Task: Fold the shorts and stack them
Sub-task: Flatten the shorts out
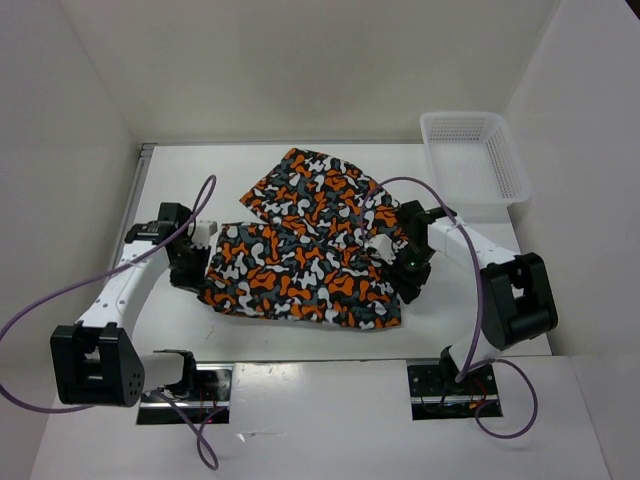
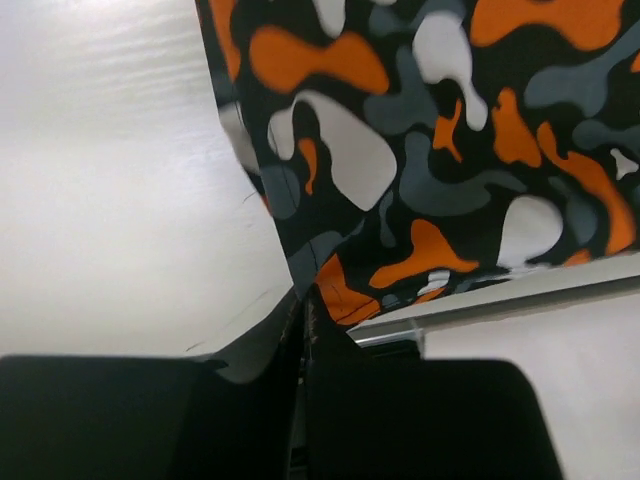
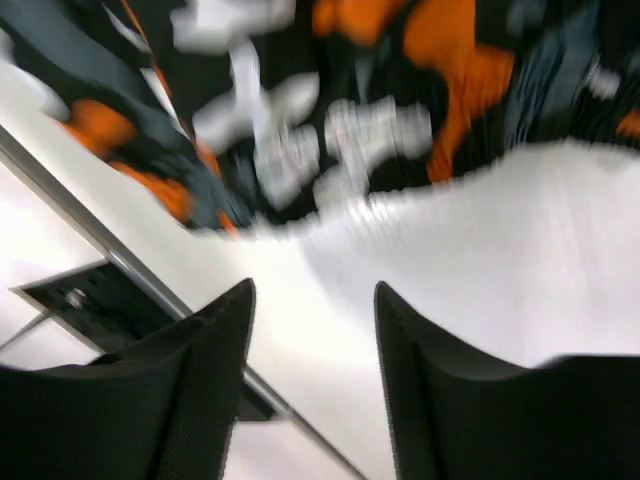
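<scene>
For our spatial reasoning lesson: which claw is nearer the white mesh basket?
Right. The right claw is at the shorts' right edge, nearer than the basket and to its left. The left claw is at their left edge.

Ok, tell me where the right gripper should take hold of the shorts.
Pinch the right edge of the shorts, coming in low from the right. The fabric lies flat on the table, that edge is free and nearest the open right gripper, and the left gripper is shut above the opposite edge.
</scene>
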Motion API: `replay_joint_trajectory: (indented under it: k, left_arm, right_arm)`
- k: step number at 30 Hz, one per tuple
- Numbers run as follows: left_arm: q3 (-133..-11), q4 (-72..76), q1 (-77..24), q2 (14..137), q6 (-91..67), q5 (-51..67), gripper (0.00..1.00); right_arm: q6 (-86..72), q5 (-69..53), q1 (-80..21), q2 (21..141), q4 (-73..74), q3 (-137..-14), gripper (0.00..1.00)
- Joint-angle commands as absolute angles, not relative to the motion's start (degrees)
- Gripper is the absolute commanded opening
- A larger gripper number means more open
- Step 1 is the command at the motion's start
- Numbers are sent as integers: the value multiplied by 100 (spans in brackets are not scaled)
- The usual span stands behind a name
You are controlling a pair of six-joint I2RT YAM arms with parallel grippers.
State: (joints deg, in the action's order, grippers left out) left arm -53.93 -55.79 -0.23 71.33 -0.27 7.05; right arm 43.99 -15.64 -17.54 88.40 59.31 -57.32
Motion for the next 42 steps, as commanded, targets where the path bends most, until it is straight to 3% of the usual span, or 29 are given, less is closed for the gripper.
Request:
replay_joint_trajectory:
  k: [1,2,3,5,8,11,14,15,18,24,27,37,38,42]
  left_arm:
    - [-5222,-6028,-149,6734,0,44,7]
    - [-5221,-6160,-263,6654,0,44,22]
    - [-5168,-6318,-264,6592,0,44,32]
    - [-5448,-6660,-264,6355,0,87,38]
    - [-6254,-7119,-264,6171,0,595,51]
    - [-6652,-6245,-264,6476,0,756,68]
    - [-6574,-3961,-316,7266,0,449,70]
    - [-6679,-3207,-456,7904,0,274,70]
    - [-7188,-2796,-579,9065,0,202,70]
    - [-7251,-2232,-834,10018,0,-1,70]
    - [-6849,-2110,-984,10169,0,-70,70]
    - [-5327,-1345,-1055,10222,0,-1318,70]
    - [-5265,-1345,-1055,10222,0,-1423,70]
    - [-5036,-1800,-1055,9713,0,-1582,69]
  right_arm:
    - [4711,-897,-1793,8456,6434,-5669,58]
    - [4772,-896,-1793,8403,6555,-5843,71]
    - [4851,-896,-1793,8341,6966,-5958,78]
    - [4904,-679,-1793,8341,7460,-6387,89]
    - [4683,-247,-1793,7894,7462,-6818,87]
    - [4380,-798,-1793,7821,6709,-7424,85]
    - [2931,-1213,-1793,8602,5111,-7908,85]
    - [2622,-1213,-1793,8813,4706,-8006,90]
    - [1689,-985,-1731,9596,3623,-8366,90]
    - [677,-80,-1451,10932,2734,-9200,84]
    - [563,342,-1450,11399,2672,-9404,80]
    - [589,782,-1055,11470,2558,-9010,80]
    - [676,495,-994,11470,2610,-8861,85]
    - [1150,185,-940,11417,2698,-8544,90]
